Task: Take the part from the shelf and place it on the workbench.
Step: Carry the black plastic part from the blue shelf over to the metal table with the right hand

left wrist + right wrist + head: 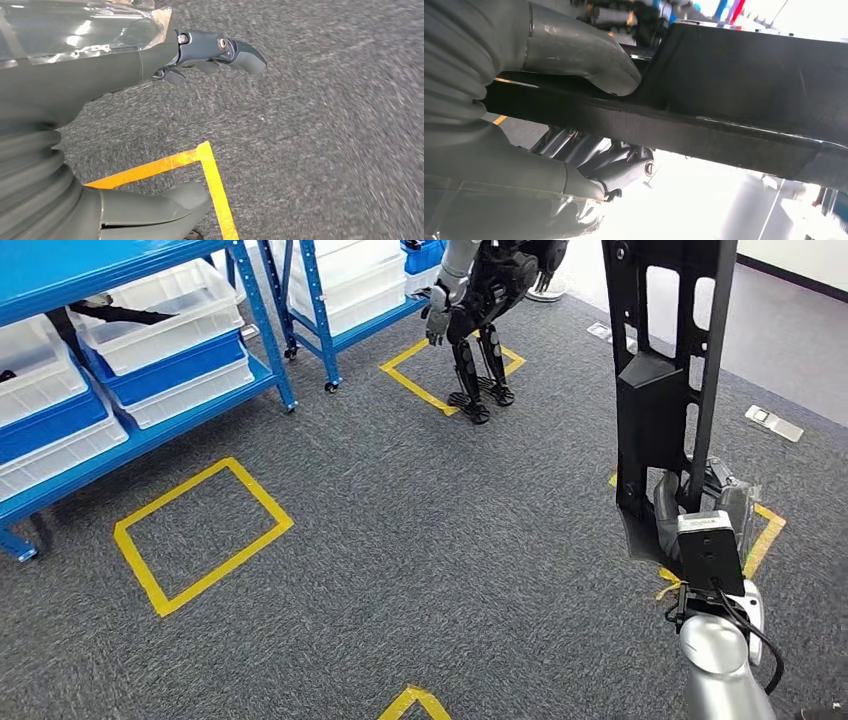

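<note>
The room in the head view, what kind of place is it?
Probably a robot test or training workshop: blue shelves with white bins, yellow tape squares on grey carpet, and a second humanoid robot standing nearby.

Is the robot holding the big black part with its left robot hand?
No, the right robot hand grips the black part, while the left robot hand hangs over the carpet holding nothing.

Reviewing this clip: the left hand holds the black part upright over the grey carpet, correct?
Not quite. The right hand holds the black part upright over the grey carpet, as the head view shows. The left hand holds nothing.
</note>
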Controlling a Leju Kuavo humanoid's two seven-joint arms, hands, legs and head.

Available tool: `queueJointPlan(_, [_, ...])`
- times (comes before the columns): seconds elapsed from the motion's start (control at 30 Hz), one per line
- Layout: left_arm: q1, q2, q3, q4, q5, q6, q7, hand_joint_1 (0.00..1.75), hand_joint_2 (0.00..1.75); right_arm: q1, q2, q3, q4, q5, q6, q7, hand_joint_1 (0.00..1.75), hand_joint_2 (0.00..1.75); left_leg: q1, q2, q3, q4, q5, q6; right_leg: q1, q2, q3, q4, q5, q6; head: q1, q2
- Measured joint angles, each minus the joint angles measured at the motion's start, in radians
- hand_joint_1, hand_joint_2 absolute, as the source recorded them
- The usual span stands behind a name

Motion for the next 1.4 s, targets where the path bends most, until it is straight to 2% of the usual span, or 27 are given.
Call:
queueJointPlan(0.07, [0.000,0.006,0.000,0.000,-0.004,-0.001,-0.002,0.00,1.75,0.009,-0.002,-0.006,-0.005,-0.008,-0.011,-0.003,1.75,1.75,-0.008,0.020,0.006,0.000,-0.005,-0.011,0.006,-0.021,0.030,-0.056,0.016,-0.012,-0.002,0.000])
queueJointPlan(0.13, [-0.002,0.011,0.000,0.000,-0.007,-0.003,-0.003,0.00,1.75,0.030,-0.004,-0.016,-0.013,-0.013,-0.019,-0.004,1.75,1.75,-0.006,0.033,0.011,0.000,-0.010,-0.020,0.003,0.004,0.027,-0.055,0.021,-0.027,-0.007,0.000])
queueJointPlan(0.2, [-0.004,0.014,0.000,0.000,-0.010,-0.006,-0.003,0.00,1.75,0.046,-0.007,-0.025,-0.022,-0.015,-0.025,-0.004,1.75,1.75,0.001,-0.005,0.001,0.036,-0.043,-0.029,-0.005,0.028,0.025,-0.056,0.024,-0.042,-0.009,0.000])
queueJointPlan(0.27, [-0.003,0.017,0.000,0.000,-0.011,-0.008,-0.004,0.00,1.75,0.052,-0.007,-0.027,-0.029,-0.015,-0.028,-0.004,1.75,1.75,0.004,-0.063,-0.047,0.148,-0.110,-0.032,-0.005,0.053,0.024,-0.057,0.027,-0.057,-0.013,0.000])
queueJointPlan(0.33, [-0.001,0.019,0.000,0.000,-0.012,-0.008,-0.003,0.00,1.75,0.060,-0.006,-0.027,-0.031,-0.015,-0.029,-0.004,1.75,1.75,0.004,-0.082,-0.103,0.264,-0.156,-0.030,0.000,0.078,0.023,-0.056,0.028,-0.064,-0.014,0.000])
queueJointPlan(0.37, [-0.001,0.020,0.000,0.000,-0.012,-0.008,-0.003,0.00,1.75,0.065,-0.005,-0.027,-0.032,-0.015,-0.029,-0.004,1.75,1.75,0.004,-0.084,-0.114,0.281,-0.151,-0.029,0.001,0.092,0.023,-0.056,0.028,-0.064,-0.014,0.000])
queueJointPlan(0.4, [-0.001,0.020,-0.001,0.000,-0.012,-0.009,-0.003,0.00,1.75,0.069,-0.006,-0.027,-0.032,-0.015,-0.029,-0.004,1.75,1.75,0.005,-0.085,-0.106,0.259,-0.127,-0.027,0.002,0.106,0.023,-0.055,0.029,-0.065,-0.014,0.000])
queueJointPlan(0.43, [-0.001,0.021,-0.001,0.000,-0.012,-0.010,-0.003,0.00,1.75,0.072,-0.006,-0.028,-0.033,-0.015,-0.029,-0.004,1.75,1.75,0.006,-0.093,-0.080,0.203,-0.091,-0.025,0.002,0.120,0.024,-0.054,0.030,-0.065,-0.014,0.000])
queueJointPlan(0.5, [-0.002,0.022,-0.001,0.000,-0.013,-0.010,-0.003,0.00,1.75,0.074,-0.006,-0.029,-0.036,-0.015,-0.031,-0.004,1.75,1.75,0.011,-0.140,-0.020,0.074,-0.033,-0.022,0.004,0.145,0.022,-0.051,0.031,-0.062,-0.014,0.000])
queueJointPlan(0.57, [-0.003,0.024,-0.001,0.000,-0.016,-0.010,-0.004,0.00,1.75,0.078,-0.005,-0.033,-0.045,-0.013,-0.036,-0.003,1.75,1.75,0.009,-0.166,0.004,0.021,-0.020,-0.018,0.004,0.167,0.015,-0.051,0.035,-0.051,-0.013,0.000])
queueJointPlan(0.63, [-0.007,0.023,-0.002,0.000,-0.019,-0.010,-0.004,0.00,1.75,0.090,-0.004,-0.040,-0.061,-0.006,-0.040,-0.001,1.75,1.75,0.003,-0.142,0.005,0.015,-0.013,-0.006,0.001,0.180,0.005,-0.053,0.042,-0.036,-0.013,0.000])
queueJointPlan(0.7, [-0.011,0.022,-0.002,0.000,-0.024,-0.008,-0.004,0.00,1.75,0.104,-0.002,-0.051,-0.077,0.003,-0.042,0.001,1.75,1.75,0.004,-0.118,0.009,0.001,-0.002,0.011,0.004,0.146,-0.019,-0.018,0.026,-0.032,-0.010,0.000])
queueJointPlan(0.77, [-0.014,0.022,-0.003,0.000,-0.031,-0.004,-0.004,0.00,1.75,0.118,0.001,-0.063,-0.094,0.011,-0.043,0.002,1.75,1.75,0.002,-0.090,0.011,-0.006,0.002,0.021,0.007,0.093,-0.075,0.092,-0.023,-0.038,-0.005,0.000])
queueJointPlan(0.83, [-0.016,0.021,-0.003,0.000,-0.035,0.002,-0.003,0.00,1.75,0.141,0.008,-0.078,-0.108,0.015,-0.043,0.002,1.75,1.75,-0.001,-0.061,0.009,-0.005,0.000,0.022,0.003,0.075,-0.129,0.208,-0.064,-0.036,-0.003,0.000])
queueJointPlan(0.87, [-0.017,0.021,-0.004,0.000,-0.037,0.003,-0.002,0.00,1.75,0.154,0.010,-0.087,-0.113,0.015,-0.043,0.002,1.75,1.75,-0.001,-0.047,0.009,-0.005,-0.001,0.021,-0.001,0.070,-0.132,0.222,-0.066,-0.029,-0.002,0.000])
queueJointPlan(0.9, [-0.018,0.020,-0.004,0.000,-0.038,0.004,-0.002,0.00,1.75,0.164,0.012,-0.094,-0.117,0.015,-0.043,0.001,1.75,1.75,-0.001,-0.034,0.010,-0.005,-0.003,0.019,-0.005,0.064,-0.114,0.193,-0.053,-0.019,-0.002,0.000])
queueJointPlan(0.93, [-0.020,0.019,-0.004,0.000,-0.038,0.004,-0.002,0.00,1.75,0.171,0.014,-0.102,-0.120,0.015,-0.043,0.001,1.75,1.75,0.000,-0.021,0.012,-0.004,-0.005,0.015,-0.010,0.049,-0.076,0.128,-0.031,-0.008,-0.002,0.000])
queueJointPlan(0.97, [-0.022,0.019,-0.004,0.000,-0.039,0.003,-0.002,0.00,1.75,0.175,0.015,-0.108,-0.123,0.015,-0.043,0.000,1.75,1.75,-0.003,-0.009,0.014,-0.003,-0.009,0.009,-0.012,0.021,-0.033,0.054,-0.010,0.000,-0.001,0.000])
queueJointPlan(1.03, [-0.023,0.020,-0.005,0.000,-0.039,0.002,-0.003,0.00,1.75,0.181,0.017,-0.121,-0.126,0.013,-0.044,-0.001,1.75,1.75,-0.009,0.012,0.021,-0.001,-0.019,-0.004,-0.008,-0.016,0.023,-0.041,0.015,-0.002,-0.004,0.000])
queueJointPlan(1.07, [-0.024,0.020,-0.005,0.000,-0.040,0.002,-0.003,0.00,1.75,0.184,0.018,-0.127,-0.127,0.011,-0.045,-0.001,1.75,1.75,-0.012,0.022,0.026,-0.001,-0.022,-0.010,-0.004,-0.021,0.029,-0.052,0.017,-0.009,-0.005,0.000])
queueJointPlan(1.13, [-0.027,0.018,-0.005,0.000,-0.040,0.004,-0.004,0.00,1.75,0.191,0.019,-0.144,-0.126,0.006,-0.050,-0.002,1.75,1.75,-0.008,0.038,0.033,-0.003,-0.028,-0.020,-0.005,0.006,0.027,-0.054,0.020,-0.023,-0.010,0.000])
queueJointPlan(1.17, [-0.028,0.016,-0.005,0.000,-0.040,0.006,-0.004,0.00,1.75,0.194,0.018,-0.154,-0.126,0.006,-0.054,-0.003,1.75,1.75,-0.004,0.028,0.032,0.006,-0.038,-0.024,-0.007,0.018,0.027,-0.055,0.022,-0.029,-0.011,0.000])
queueJointPlan(1.2, [-0.029,0.014,-0.006,0.001,-0.040,0.009,-0.003,0.00,1.75,0.194,0.018,-0.163,-0.126,0.005,-0.058,-0.004,1.75,1.75,0.000,0.006,0.022,0.034,-0.060,-0.028,-0.011,0.030,0.027,-0.057,0.024,-0.038,-0.013,0.000])
queueJointPlan(1.27, [-0.028,0.012,-0.006,0.003,-0.041,0.015,-0.002,0.00,1.75,0.194,0.018,-0.173,-0.125,0.006,-0.065,-0.008,1.75,1.75,0.003,-0.054,-0.031,0.153,-0.128,-0.031,-0.012,0.053,0.026,-0.058,0.026,-0.052,-0.016,0.000])
queueJointPlan(1.33, [-0.023,0.012,-0.007,0.005,-0.041,0.020,-0.002,0.00,1.75,0.195,0.018,-0.177,-0.120,0.007,-0.069,-0.011,1.75,1.75,0.003,-0.080,-0.092,0.273,-0.173,-0.030,-0.007,0.080,0.025,-0.058,0.026,-0.058,-0.018,0.000])
queueJointPlan(1.37, [-0.021,0.013,-0.007,0.006,-0.040,0.020,-0.002,0.00,1.75,0.195,0.018,-0.179,-0.116,0.007,-0.070,-0.012,1.75,1.75,0.003,-0.084,-0.104,0.287,-0.164,-0.029,-0.006,0.095,0.026,-0.057,0.026,-0.058,-0.018,0.000])
queueJointPlan(1.4, [-0.021,0.013,-0.007,0.007,-0.040,0.020,-0.002,0.00,1.75,0.195,0.018,-0.183,-0.113,0.007,-0.071,-0.012,1.75,1.75,0.004,-0.085,-0.100,0.267,-0.140,-0.027,-0.005,0.109,0.027,-0.057,0.026,-0.058,-0.018,0.000])
